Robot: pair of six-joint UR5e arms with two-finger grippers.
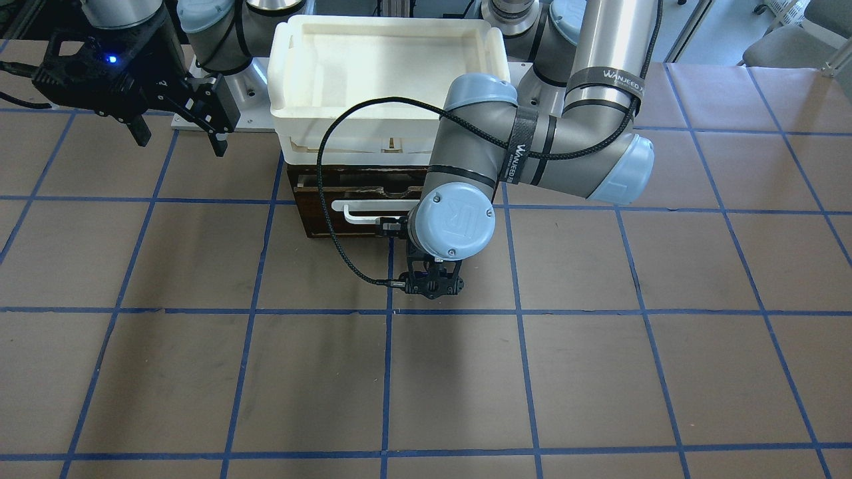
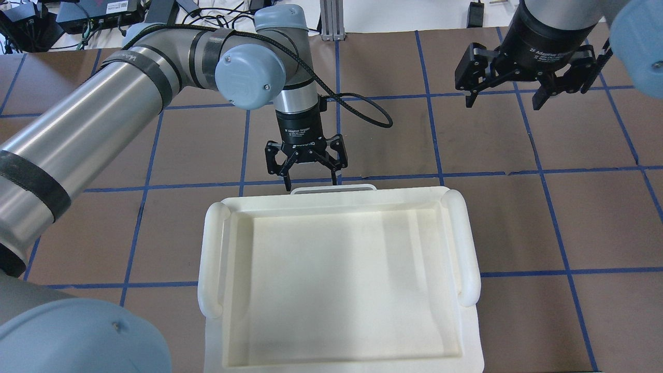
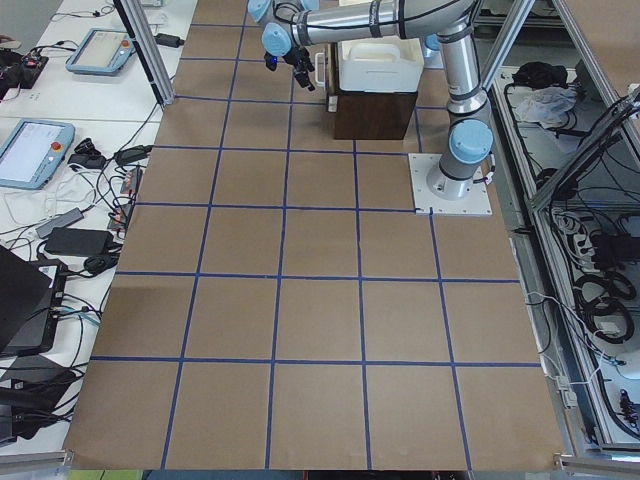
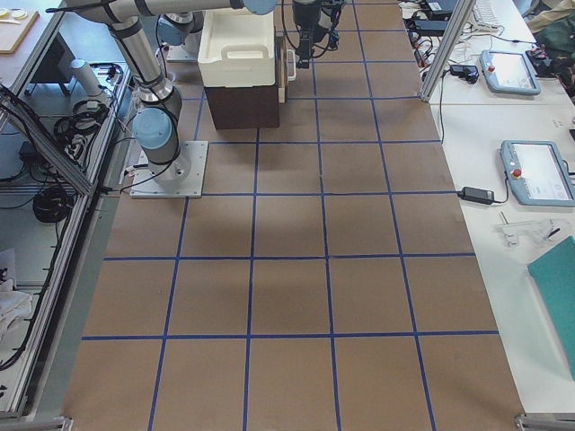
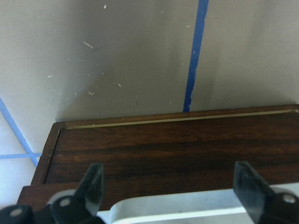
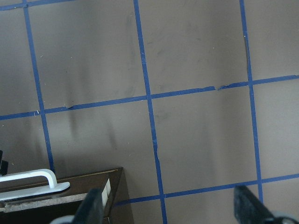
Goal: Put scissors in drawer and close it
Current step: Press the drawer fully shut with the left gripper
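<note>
Scissors show in none of my views, so I judge they already lie inside the drawer, though I cannot see them there. My left fingers (image 5: 91,186), black, flat and blunt-tipped, stand spread wide and pinch nothing. My left gripper (image 2: 311,182) points at the wide shallow drawer with the dark brown, grained wooden front (image 5: 177,149). The two fingers sit spaced along the length of its smooth white plastic bar handle (image 5: 187,205), near the end on my left, not across it. Whether a pad touches the bar I cannot tell. The front looks pushed in, or nearly so, with a thin pale line along its lower edge. The risk I see is that pressing off-centre could skew the drawer in its slot and jam it short of shut, and the slick rounded bar could let a fingertip slide off. A hard push might also shove the whole dark wooden cabinet (image 3: 375,118) across the matt brown paper table cover with blue tape lines (image 1: 599,372). That would shake the bulky off-white plastic tray with rolled rims (image 2: 215,259) resting on top. Closing my fingers here would catch nothing useful. My right gripper (image 2: 502,99) hangs well apart to the side, fingers spread and empty.
</note>
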